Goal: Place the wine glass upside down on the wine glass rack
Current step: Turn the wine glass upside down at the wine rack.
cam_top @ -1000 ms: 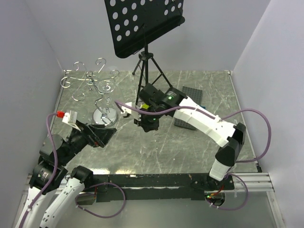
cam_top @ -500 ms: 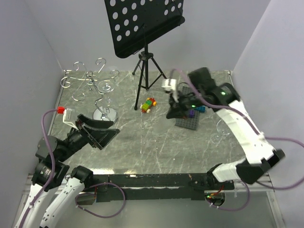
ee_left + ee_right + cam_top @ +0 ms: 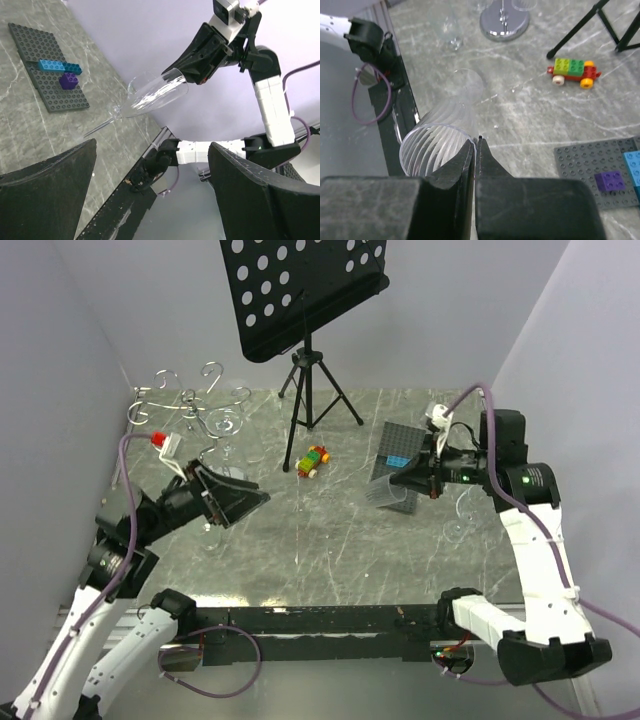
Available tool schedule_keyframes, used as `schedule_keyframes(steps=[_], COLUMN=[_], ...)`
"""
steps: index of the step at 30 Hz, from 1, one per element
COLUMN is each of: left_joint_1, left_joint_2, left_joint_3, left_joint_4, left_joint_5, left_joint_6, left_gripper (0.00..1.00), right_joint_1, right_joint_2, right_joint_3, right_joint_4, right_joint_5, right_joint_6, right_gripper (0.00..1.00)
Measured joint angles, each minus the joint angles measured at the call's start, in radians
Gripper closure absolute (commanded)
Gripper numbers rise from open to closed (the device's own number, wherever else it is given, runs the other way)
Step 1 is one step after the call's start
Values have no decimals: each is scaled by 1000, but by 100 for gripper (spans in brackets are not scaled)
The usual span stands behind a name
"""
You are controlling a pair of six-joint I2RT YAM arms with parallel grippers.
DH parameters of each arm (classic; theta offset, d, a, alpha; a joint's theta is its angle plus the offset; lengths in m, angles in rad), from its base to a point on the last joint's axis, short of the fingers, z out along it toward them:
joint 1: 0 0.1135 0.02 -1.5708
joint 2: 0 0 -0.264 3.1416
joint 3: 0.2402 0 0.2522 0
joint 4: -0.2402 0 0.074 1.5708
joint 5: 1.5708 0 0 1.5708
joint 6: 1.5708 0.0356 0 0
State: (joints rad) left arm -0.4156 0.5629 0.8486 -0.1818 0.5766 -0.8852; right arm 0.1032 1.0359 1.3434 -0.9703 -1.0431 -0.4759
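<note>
The wine glass (image 3: pixel 440 142), clear with spiral ribs, lies nearly level in the air over the table's right half (image 3: pixel 385 493). My right gripper (image 3: pixel 476 143) is shut on its rim, one finger inside the bowl and one outside (image 3: pixel 403 480). The left wrist view shows the same glass (image 3: pixel 155 95) with its stem slanting down to the left. My left gripper (image 3: pixel 240 508) is open and holds nothing (image 3: pixel 152 150); it hangs in front of the rack. The wine glass rack (image 3: pixel 188 408), chrome with curled hooks, stands at the back left on a round base (image 3: pixel 504 22).
Another glass (image 3: pixel 225 425) hangs on the rack. A second glass (image 3: pixel 210 537) stands front left and a third (image 3: pixel 460 512) under my right arm. A toy car (image 3: pixel 313 461), a grey studded plate (image 3: pixel 405 440) with bricks and the black music stand (image 3: pixel 305 390) are also here.
My right arm swung from in front of the music stand across to the right side of the table. My left gripper rose and moved forward, still open.
</note>
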Motion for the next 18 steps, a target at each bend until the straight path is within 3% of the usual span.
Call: schedule_keyframes(steps=[8,18], left_joint_1=[-60,-364], left_joint_2=[100,293], left_joint_3=[135,278], left_joint_4=[-61,-172], left_joint_5=[-6,-269], left_joint_6=[24,101], left_gripper=[3,3], right_joint_1=[-118,-327], right_joint_2=[-45,-52], right_joint_3=[-109,-279], right_joint_4=[119,293], right_joint_5=[-127,-301], right_joint_6=[53,159], right_gripper=[100,100])
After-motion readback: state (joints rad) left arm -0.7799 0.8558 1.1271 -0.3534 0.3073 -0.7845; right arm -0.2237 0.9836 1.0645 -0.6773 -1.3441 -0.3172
